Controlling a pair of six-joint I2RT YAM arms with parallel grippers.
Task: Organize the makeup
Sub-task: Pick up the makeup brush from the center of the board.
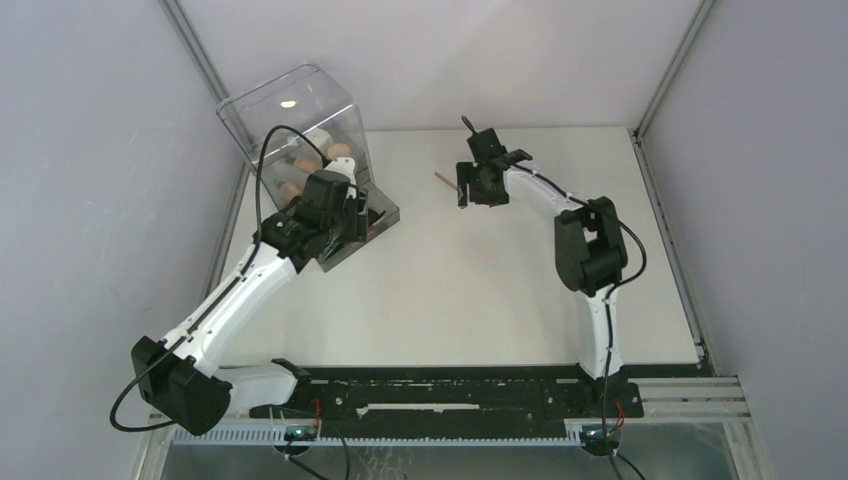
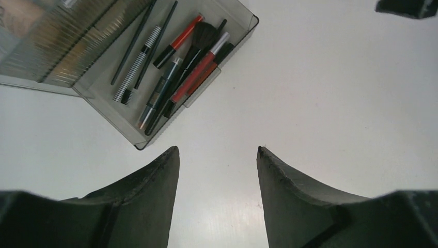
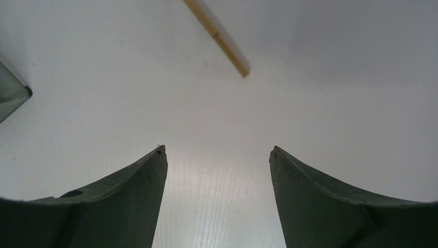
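Left fingers [image 2: 217, 150] were over the bench [image 1: 470, 300], open with a clear gap and nothing between them, just bare bench showing through. Right ahead of them sat the smoky drawer tray [image 2: 103, 97], sticking out at the foot of the big clear box [image 1: 300, 105] in the back-left corner. In the tray lay a jumble of makeup: thin black brushes [image 2: 135, 39], a fluffy-headed brush [image 2: 205, 35], a striped wand [image 2: 137, 64] and a couple of red lip tubes [image 2: 199, 72], all lying more or less parallel along it. Up in the box itself there were some round tan and peach bits [image 1: 312, 160] behind the clear wall; honestly couldn't tell what each one was. Right fingers [image 3: 217, 149] were spread wide too, holding nothing, out toward the back middle of the bench. One thin tan stick [image 3: 218, 39] lay loose on the bench just ahead of them, not touching either fingertip and well apart from the tray.
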